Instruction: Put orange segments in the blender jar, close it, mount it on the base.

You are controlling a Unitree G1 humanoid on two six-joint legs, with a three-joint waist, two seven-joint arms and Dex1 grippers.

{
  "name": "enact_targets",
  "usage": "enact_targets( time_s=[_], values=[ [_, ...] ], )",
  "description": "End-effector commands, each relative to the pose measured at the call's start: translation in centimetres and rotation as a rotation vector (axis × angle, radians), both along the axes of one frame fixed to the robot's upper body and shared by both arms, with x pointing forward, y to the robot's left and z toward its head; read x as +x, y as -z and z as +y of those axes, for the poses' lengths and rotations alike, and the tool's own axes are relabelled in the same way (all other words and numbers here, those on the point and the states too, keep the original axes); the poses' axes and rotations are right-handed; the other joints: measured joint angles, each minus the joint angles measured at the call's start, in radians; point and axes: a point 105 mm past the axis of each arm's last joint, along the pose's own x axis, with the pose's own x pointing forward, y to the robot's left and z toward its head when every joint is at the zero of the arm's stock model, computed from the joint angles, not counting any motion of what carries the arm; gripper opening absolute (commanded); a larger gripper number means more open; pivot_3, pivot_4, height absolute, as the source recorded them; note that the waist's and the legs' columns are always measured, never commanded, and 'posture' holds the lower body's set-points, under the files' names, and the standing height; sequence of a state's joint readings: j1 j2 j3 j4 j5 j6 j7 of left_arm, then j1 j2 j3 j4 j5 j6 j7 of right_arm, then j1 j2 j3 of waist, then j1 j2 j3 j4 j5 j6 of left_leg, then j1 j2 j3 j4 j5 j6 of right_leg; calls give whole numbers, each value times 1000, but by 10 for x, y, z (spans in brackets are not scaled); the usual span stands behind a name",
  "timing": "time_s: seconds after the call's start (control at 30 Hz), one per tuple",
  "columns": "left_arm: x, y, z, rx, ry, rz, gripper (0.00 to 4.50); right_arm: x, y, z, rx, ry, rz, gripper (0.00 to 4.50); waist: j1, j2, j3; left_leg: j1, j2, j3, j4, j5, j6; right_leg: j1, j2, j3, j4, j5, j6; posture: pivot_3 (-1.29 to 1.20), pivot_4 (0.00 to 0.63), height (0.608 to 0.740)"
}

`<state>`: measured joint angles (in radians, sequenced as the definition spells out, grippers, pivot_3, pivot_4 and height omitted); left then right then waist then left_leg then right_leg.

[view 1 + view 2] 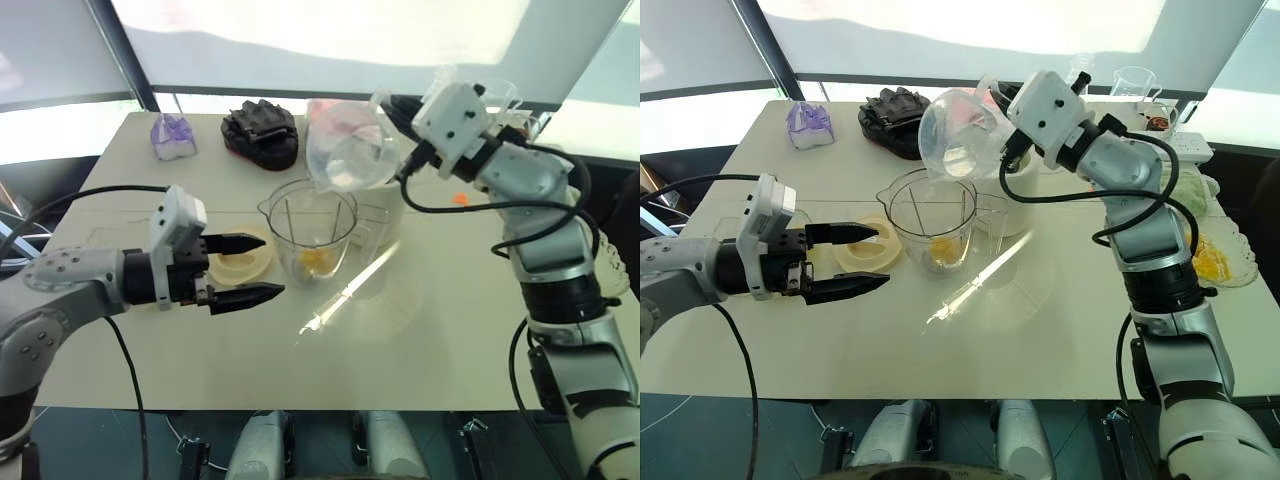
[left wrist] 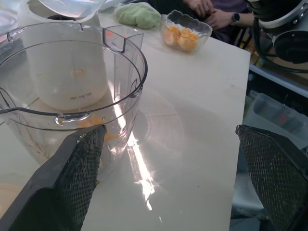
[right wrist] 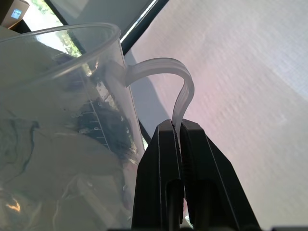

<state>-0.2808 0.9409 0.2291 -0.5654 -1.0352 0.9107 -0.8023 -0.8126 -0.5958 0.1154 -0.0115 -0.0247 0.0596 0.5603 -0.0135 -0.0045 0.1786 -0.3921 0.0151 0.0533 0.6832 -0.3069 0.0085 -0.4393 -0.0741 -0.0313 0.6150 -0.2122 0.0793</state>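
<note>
left wrist view: base (image 2: 67, 72) behind jar (image 2: 72, 101)

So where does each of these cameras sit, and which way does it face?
Left eye view: on the head, facing forward and down over the table; both arms show, left jaws open by the blender jar, right jaws gripping a tipped clear jug.
Right eye view: the head's other eye, same scene.
Left wrist view: on the left wrist, along its open jaws toward the blender jar.
Right wrist view: on the right wrist, along its shut jaws at the jug.
Eyes and left wrist share the blender jar.
</note>
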Motion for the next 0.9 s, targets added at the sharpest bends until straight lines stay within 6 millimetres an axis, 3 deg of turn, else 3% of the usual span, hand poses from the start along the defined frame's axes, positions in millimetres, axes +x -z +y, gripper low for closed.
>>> enact_targets(
  time_s=[0.03, 0.33, 0.9],
  values=[
    [-4, -7, -3, -7, 19, -36, 4500, -9, -25, 6, -16, -22, -129, 81, 0, 0, 0, 0, 0, 0, 0, 0, 0, 0, 0, 0, 0, 0, 0, 0, 150, 740],
    [-4, -6, -1, -1, 11, -33, 4500, -7, -25, 7, -74, -8, -195, 81, 0, 0, 0, 0, 0, 0, 0, 0, -1, 0, 0, 0, 0, 0, 0, 0, 150, 740],
    [15, -17, 22, 43, -141, -139, 4500, -7, -24, 10, -119, -5, -256, 81, -1, 0, 0, 0, 0, 0, 0, 1, -1, 0, 0, 0, 1, 0, 0, 0, 150, 740]
  ],
)
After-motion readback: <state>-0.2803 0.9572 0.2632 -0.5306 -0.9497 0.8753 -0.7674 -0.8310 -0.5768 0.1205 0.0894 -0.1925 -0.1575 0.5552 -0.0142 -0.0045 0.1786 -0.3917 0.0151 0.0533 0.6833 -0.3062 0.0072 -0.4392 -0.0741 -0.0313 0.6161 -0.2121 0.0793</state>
